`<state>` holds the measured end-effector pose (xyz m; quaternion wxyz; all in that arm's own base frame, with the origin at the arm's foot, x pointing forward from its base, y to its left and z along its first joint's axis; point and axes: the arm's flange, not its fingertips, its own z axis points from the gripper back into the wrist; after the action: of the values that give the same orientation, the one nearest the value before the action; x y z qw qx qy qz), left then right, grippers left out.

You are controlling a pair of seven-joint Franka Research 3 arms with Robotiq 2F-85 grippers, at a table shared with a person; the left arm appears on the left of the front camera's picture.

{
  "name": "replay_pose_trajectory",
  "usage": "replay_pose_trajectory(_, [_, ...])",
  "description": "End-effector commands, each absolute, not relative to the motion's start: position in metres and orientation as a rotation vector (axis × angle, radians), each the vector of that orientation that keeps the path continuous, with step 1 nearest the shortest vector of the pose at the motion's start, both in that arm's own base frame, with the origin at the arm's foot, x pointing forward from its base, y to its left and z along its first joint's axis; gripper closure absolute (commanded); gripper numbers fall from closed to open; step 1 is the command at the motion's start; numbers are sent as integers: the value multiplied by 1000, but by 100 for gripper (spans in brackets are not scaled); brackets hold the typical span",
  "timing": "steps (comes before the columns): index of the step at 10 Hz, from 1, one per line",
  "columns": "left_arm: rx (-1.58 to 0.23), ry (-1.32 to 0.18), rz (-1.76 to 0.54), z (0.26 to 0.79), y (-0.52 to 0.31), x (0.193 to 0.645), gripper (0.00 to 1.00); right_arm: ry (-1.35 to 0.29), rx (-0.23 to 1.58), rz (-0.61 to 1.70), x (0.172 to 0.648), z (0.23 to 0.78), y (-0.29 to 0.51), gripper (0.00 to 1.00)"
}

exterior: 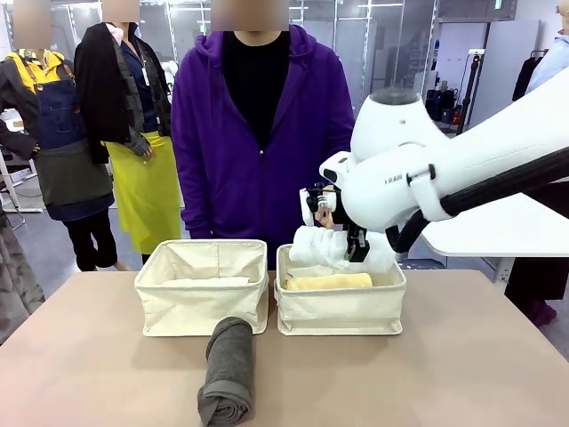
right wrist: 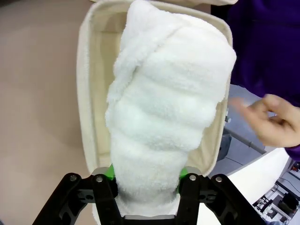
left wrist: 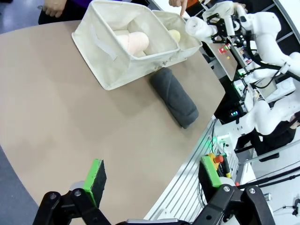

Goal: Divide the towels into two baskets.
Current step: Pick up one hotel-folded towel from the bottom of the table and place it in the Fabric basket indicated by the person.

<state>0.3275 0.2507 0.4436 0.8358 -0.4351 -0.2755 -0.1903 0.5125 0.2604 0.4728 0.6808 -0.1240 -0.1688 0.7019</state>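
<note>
My right gripper (exterior: 341, 238) is shut on the white towel (exterior: 331, 249) and holds it just above the right basket (exterior: 341, 311). In the right wrist view the white towel (right wrist: 168, 108) rises from between my green pads (right wrist: 110, 172), over the basket's rim (right wrist: 84, 98). A pale yellow towel (exterior: 328, 282) lies in that basket. The left basket (exterior: 201, 304) holds a pale peach towel (left wrist: 136, 42). A dark grey towel (exterior: 229, 369) lies on the table in front of the baskets. My left gripper (left wrist: 152, 174) is open over bare table, well short of the grey towel (left wrist: 174, 96).
A person in a purple hoodie (exterior: 262, 133) stands behind the baskets, one hand (right wrist: 273, 123) close to the white towel. The table's edge (left wrist: 187, 164) runs near my left gripper, with equipment (left wrist: 243, 70) beyond it. Bare tabletop (exterior: 427, 374) lies around the grey towel.
</note>
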Motion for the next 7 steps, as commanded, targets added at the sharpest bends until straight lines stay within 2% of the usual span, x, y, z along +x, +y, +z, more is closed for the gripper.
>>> replay_pose_trajectory(1, [-927,-588,-387,448,250,325,0,-372,-314,1603,531,457,265,59])
replay_pose_trajectory(5, [-927,-588,-387,448,250,325,0,-323,-303,1613,554,424,262,59])
replay_pose_trajectory(6, [-927,-588,-387,448,250,325,0,-320,-293,1614,555,422,263,38])
replay_pose_trajectory(7, [-927,-588,-387,448,250,325,0,-318,-292,1614,555,421,263,26])
